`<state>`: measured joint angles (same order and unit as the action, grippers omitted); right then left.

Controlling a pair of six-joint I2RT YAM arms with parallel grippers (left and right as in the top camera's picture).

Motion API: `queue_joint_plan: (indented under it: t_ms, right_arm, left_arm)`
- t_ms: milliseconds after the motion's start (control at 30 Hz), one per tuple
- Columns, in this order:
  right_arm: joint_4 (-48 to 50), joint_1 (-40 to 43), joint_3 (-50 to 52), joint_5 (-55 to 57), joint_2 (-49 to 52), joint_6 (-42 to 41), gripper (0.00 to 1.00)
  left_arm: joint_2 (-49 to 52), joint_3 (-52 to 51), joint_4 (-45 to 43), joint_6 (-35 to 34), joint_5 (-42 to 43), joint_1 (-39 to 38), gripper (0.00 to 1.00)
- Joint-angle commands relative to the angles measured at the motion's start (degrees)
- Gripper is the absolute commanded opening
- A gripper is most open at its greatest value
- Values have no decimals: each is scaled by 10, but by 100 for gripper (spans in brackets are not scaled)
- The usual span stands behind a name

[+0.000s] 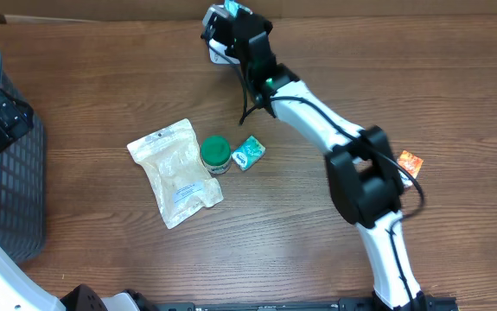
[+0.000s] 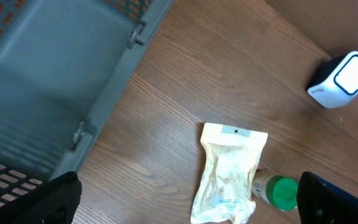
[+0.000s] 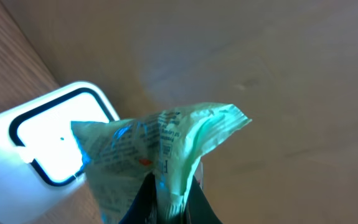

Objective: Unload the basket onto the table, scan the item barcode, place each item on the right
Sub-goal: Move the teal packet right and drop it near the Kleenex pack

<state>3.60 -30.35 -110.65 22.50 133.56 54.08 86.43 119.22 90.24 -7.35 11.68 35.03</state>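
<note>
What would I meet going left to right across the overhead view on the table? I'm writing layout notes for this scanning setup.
grey basket → clear pouch → green-lidded jar → teal packet → orange packet

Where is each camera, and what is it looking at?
Overhead: above the table, looking straight down; the right arm shows.
Left wrist: by the basket, looking down at the pouch; open left gripper at the edges.
Right wrist: facing the scanner up close; right gripper shut on a packet.
Shared: all three see the scanner.
</note>
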Motion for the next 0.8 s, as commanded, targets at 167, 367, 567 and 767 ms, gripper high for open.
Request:
queue_joint_plan:
  t_ms: [167,367,567,767]
  right_arm:
    - [-354,17,-14,21,-244,-394,4]
    - [-662,85,-14,14,-315,-731,4]
    - [-848,210,34,-94,-310,-852,4]
    - [-799,303,166,-145,-310,-852,4]
  left_arm:
    - [2,5,-1,-5,-1,2,100]
    - [2,5,-1,-5,-1,2,100]
    - [2,5,-1,-5,-1,2,100]
    - [2,5,-1,-5,-1,2,99]
